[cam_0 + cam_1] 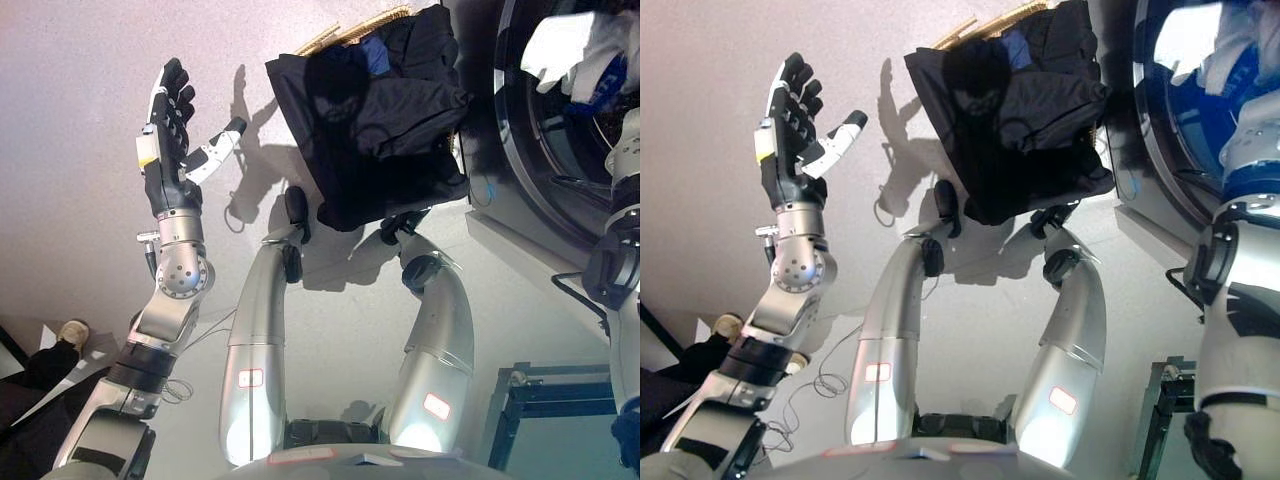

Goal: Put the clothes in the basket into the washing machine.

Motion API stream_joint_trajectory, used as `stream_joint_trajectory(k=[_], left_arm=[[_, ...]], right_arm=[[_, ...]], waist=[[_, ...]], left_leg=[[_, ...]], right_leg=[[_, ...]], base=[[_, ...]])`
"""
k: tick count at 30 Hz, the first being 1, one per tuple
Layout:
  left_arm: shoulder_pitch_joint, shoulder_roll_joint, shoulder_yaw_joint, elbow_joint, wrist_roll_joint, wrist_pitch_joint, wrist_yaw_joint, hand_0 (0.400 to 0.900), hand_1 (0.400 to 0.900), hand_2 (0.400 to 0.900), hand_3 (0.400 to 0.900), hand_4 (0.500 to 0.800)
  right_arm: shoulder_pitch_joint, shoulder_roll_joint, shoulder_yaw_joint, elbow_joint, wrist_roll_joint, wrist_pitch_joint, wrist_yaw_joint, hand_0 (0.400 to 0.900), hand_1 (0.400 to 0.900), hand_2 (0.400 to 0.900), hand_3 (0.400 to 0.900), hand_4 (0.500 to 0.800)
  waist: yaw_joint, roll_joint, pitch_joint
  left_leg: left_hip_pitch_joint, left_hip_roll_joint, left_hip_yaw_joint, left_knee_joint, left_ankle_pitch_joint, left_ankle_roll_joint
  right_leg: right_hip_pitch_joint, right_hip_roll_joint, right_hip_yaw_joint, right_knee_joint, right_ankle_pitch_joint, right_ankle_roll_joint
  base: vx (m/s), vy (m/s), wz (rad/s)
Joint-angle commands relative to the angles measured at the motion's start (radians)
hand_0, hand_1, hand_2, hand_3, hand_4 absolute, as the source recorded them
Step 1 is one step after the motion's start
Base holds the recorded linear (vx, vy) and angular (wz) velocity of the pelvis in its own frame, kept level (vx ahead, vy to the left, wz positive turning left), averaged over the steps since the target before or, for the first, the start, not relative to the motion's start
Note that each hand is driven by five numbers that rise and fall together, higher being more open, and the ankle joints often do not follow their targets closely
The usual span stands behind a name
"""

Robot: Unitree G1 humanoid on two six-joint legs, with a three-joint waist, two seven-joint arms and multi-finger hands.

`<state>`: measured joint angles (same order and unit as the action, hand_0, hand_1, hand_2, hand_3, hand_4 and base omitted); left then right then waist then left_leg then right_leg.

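A wicker basket [368, 24] stands on the floor ahead of me, heaped with dark clothes [385, 120] that spill over its near side; a blue piece [375, 52] shows among them. The washing machine [545, 190] is on the right with its round opening facing me. My right arm [625, 170] reaches up to that opening, where a white cloth [565, 45] hangs; the hand's fingers are out of view. My left hand [170, 125] is raised at the left, open and empty, well clear of the basket.
A person's shoe [72, 332] and dark trouser legs show at the lower left. A dark blue-green framed box [555, 415] stands at the lower right, beside the washing machine's pale base [520, 255].
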<state>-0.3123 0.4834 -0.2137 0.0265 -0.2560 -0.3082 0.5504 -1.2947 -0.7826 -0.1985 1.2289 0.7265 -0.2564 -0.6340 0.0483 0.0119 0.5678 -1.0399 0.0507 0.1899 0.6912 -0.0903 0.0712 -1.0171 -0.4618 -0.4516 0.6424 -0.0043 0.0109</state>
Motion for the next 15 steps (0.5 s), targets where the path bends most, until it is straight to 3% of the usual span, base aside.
stream_joint_trajectory(k=[1,8,13,14,15], left_arm=[[0.028,-0.060,-0.006,-0.042,0.003,-0.087,0.013,0.900,0.900,0.900,0.900,0.800],[0.021,-0.072,0.019,-0.026,0.004,-0.092,0.015,0.900,0.900,0.900,0.900,0.800],[0.023,-0.106,0.052,0.010,0.003,-0.077,0.022,0.900,0.900,0.900,0.900,0.800],[0.024,-0.130,0.062,0.025,-0.007,-0.067,0.018,0.900,0.900,0.900,0.900,0.800],[0.031,-0.126,0.063,0.026,-0.008,-0.068,0.016,0.900,0.900,0.900,0.900,0.800]], right_arm=[[0.084,-0.052,0.099,-0.065,-0.054,-0.095,-0.019,0.900,0.900,0.900,0.900,0.800],[0.144,0.054,0.094,-0.200,-0.093,-0.122,-0.004,0.900,0.900,0.900,0.900,0.800],[0.286,0.262,0.107,-0.421,-0.147,-0.136,0.030,0.900,0.900,0.900,0.900,0.800],[0.364,0.354,0.109,-0.532,-0.177,-0.142,0.045,0.900,0.900,0.900,0.900,0.800],[0.382,0.368,0.106,-0.556,-0.189,-0.135,0.034,0.900,0.900,0.900,0.900,0.800]], waist=[[-0.028,0.102,-0.199],[-0.045,0.105,-0.190],[-0.081,0.092,-0.179],[-0.103,0.082,-0.178],[-0.105,0.077,-0.176]], left_leg=[[0.069,-0.041,-0.048,-0.162,-0.072,0.034],[0.119,-0.050,-0.047,-0.202,-0.062,0.037],[0.178,-0.044,-0.034,-0.248,-0.048,0.034],[0.219,-0.039,-0.029,-0.279,-0.045,0.032],[0.233,-0.039,-0.029,-0.289,-0.041,0.033]], right_leg=[[-0.170,0.030,-0.035,0.098,-0.056,0.150],[-0.139,0.034,-0.026,0.074,-0.029,0.162],[-0.090,0.040,-0.019,0.035,0.005,0.175],[-0.058,0.044,-0.018,0.014,0.027,0.186],[-0.045,0.046,-0.020,0.008,0.031,0.187]], base=[[0.00,0.000,0.00],[0.00,0.016,-0.02],[0.03,0.067,-0.13],[0.06,0.076,-0.18],[0.08,0.064,-0.16]])
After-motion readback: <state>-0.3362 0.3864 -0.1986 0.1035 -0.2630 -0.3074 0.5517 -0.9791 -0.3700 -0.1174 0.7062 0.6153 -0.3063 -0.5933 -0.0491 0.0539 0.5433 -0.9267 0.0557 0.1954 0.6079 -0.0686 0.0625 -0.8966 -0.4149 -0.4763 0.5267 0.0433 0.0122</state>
